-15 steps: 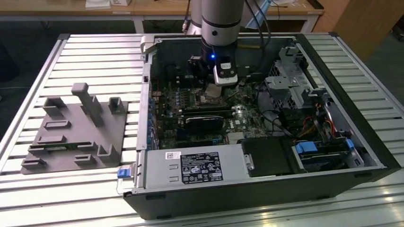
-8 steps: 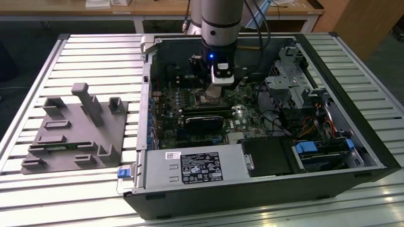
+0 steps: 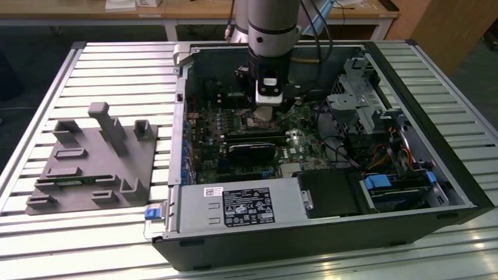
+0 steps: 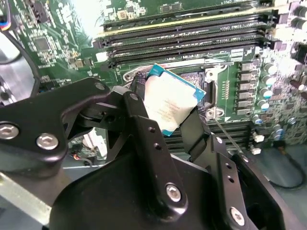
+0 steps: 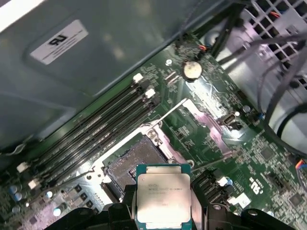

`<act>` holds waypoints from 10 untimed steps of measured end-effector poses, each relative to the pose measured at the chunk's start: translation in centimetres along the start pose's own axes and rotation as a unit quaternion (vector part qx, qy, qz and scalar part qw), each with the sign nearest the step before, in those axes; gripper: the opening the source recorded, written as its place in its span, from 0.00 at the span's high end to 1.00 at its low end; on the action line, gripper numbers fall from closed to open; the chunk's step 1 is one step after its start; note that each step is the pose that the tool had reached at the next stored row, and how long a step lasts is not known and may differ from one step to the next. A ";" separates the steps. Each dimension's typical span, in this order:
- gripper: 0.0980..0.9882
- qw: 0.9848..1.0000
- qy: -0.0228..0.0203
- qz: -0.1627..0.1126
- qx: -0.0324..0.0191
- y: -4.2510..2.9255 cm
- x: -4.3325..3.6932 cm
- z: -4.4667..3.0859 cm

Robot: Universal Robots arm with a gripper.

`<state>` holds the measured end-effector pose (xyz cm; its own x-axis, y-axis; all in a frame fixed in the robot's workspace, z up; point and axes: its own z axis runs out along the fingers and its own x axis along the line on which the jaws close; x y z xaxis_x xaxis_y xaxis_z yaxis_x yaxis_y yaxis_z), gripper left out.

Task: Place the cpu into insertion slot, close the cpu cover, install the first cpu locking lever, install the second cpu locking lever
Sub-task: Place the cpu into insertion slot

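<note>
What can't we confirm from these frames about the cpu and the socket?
- The insertion slot: its near side is hidden behind the cpu in the first wrist view.
- Slot contacts: too small to check in the first wrist view.
- Cpu's gripped edges: covered by the gripper in the second wrist view.
- Cpu-to-slot gap: the gripper overlaps it in the exterior view.

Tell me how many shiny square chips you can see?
1. The cpu is held by the gripper, up in the air close to the uncovered insertion slot. More chips could be hidden elsewhere in the case.

Slatted table [image 3: 116,58] carries computer case [image 3: 311,248], probably plastic fixture [image 3: 86,169].
</note>
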<state>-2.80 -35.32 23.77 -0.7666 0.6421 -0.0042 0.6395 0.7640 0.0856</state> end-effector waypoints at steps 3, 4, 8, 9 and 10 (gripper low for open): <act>0.51 1.000 -0.002 0.019 0.000 0.00 0.00 0.01; 0.51 1.000 -0.002 0.025 0.000 0.00 0.00 0.02; 0.51 0.999 -0.005 0.053 0.001 0.00 0.00 0.05; 0.51 0.998 -0.006 0.061 0.001 0.00 0.00 0.06; 0.51 0.998 -0.006 0.068 0.001 0.00 0.00 0.06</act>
<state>-2.80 -35.32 23.70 -0.6724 0.7401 -0.0056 0.7372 0.6704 0.0843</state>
